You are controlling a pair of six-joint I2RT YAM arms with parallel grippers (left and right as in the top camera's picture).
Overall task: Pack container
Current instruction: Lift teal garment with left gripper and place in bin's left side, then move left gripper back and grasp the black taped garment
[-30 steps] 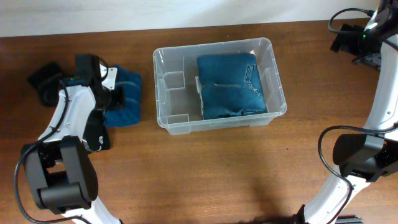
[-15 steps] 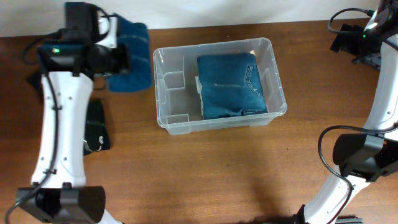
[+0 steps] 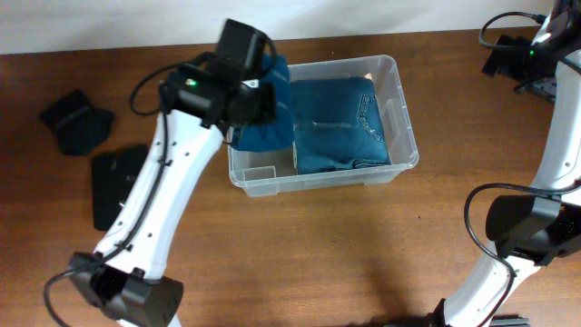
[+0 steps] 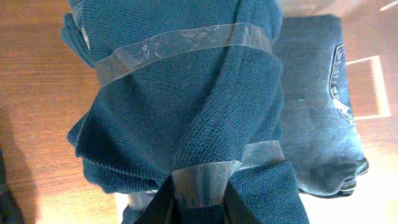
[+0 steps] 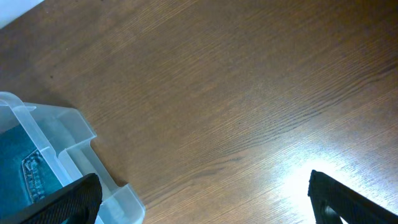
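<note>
Overhead, two dark things lie at the left of the bench: one crumpled black cloth and one flat black piece. The left claw clamps one blue knit bundle, with two pale grey stripes, above the left end of the single container. The container sits at mid-bench, its long axis running left to right. One pair of folded jeans fills its right part. The right claw, spread wide, hangs well apart to the right.

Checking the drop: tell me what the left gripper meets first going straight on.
The left gripper's own sweater, then probably the bin's left side beside the jeans; depth unclear.
</note>
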